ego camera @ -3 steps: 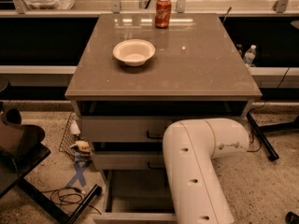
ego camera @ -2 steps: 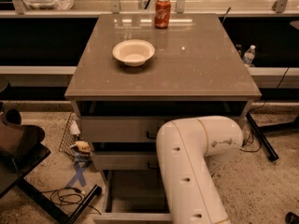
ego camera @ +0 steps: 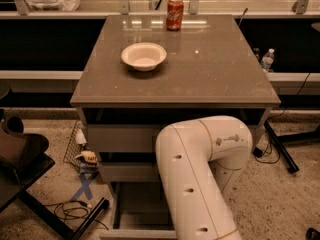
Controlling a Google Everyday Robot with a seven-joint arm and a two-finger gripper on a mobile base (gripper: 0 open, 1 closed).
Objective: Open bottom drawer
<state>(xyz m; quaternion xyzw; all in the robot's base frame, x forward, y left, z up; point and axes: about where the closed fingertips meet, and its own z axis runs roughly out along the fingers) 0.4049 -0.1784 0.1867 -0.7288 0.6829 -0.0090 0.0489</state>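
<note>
1. Camera view: the bottom drawer (ego camera: 137, 206), the lowest shallow grey one, stands pulled out beneath the grey-brown bench (ego camera: 215, 74). Its front lies near the picture's lower edge.
2. A thick white robot arm (ego camera: 200, 174) bends down before the drawers and covers the bottom drawer's right part.
3. The claw is hidden behind that arm, so I cannot tell how far open it is or what it holds.

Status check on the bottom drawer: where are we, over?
Gripper out of sight, hidden low behind the white arm. Bottom drawer stands pulled out, inside showing. Arm covers the drawer's right side.
</note>
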